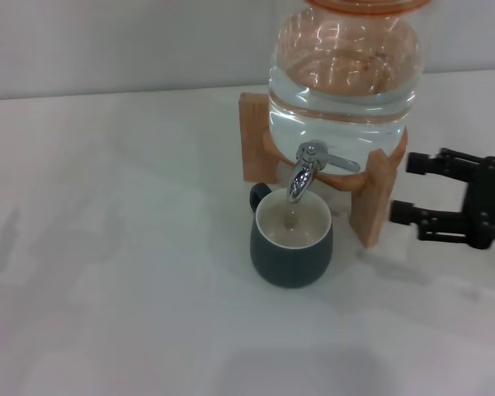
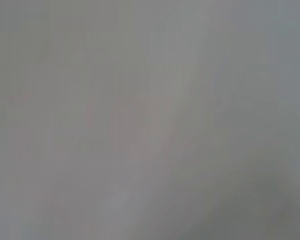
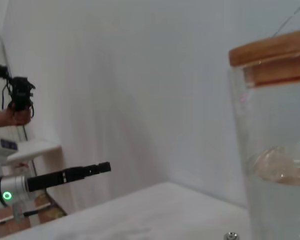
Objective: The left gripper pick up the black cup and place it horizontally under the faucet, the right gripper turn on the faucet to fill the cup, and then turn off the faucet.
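The black cup (image 1: pixel 291 245) stands upright on the white table, its cream inside open directly under the spout of the faucet (image 1: pixel 308 169). The faucet's flat lever (image 1: pixel 340 162) points toward the right. My right gripper (image 1: pixel 411 188) is open and empty, to the right of the wooden stand at lever height, apart from the lever. My left gripper (image 3: pixel 101 168) shows only in the right wrist view, far off to the side, away from the cup. The left wrist view shows only blank grey.
The clear water jar (image 1: pixel 342 74) with a wooden lid (image 3: pixel 270 55) rests on a wooden stand (image 1: pixel 377 198). The white table (image 1: pixel 107 272) extends left and in front of the cup. A wall stands behind.
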